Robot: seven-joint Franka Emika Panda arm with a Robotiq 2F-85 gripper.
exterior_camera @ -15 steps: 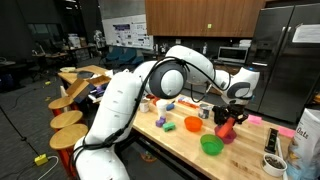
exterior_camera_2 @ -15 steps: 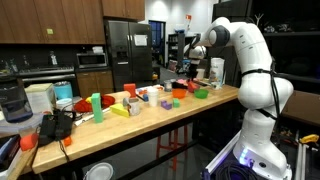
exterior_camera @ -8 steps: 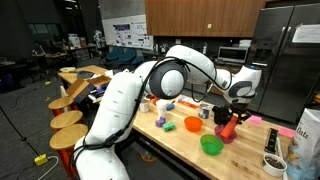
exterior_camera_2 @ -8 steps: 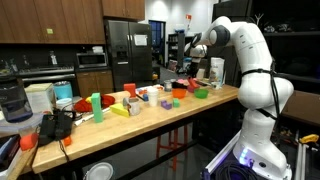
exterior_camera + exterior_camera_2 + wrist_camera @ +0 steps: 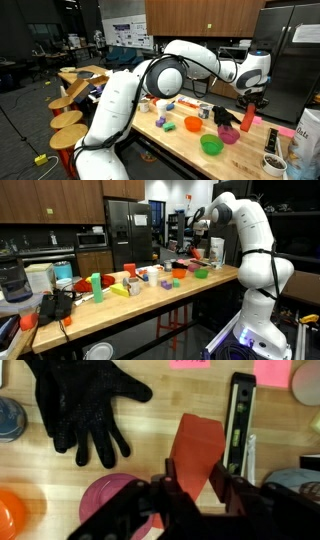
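Red-orange rectangular block (image 5: 196,445) is clamped between your pincer's (image 5: 197,485) jaws, hanging clear of the wooden tabletop (image 5: 140,450). This looks like the carry stage. Beneath one finger sits a round pink bowl (image 5: 108,500), with a black rubber glove (image 5: 85,405) beyond it and a black spirit level (image 5: 238,420) on the opposite side. Next calls for a firm grip and steady, level travel above them.
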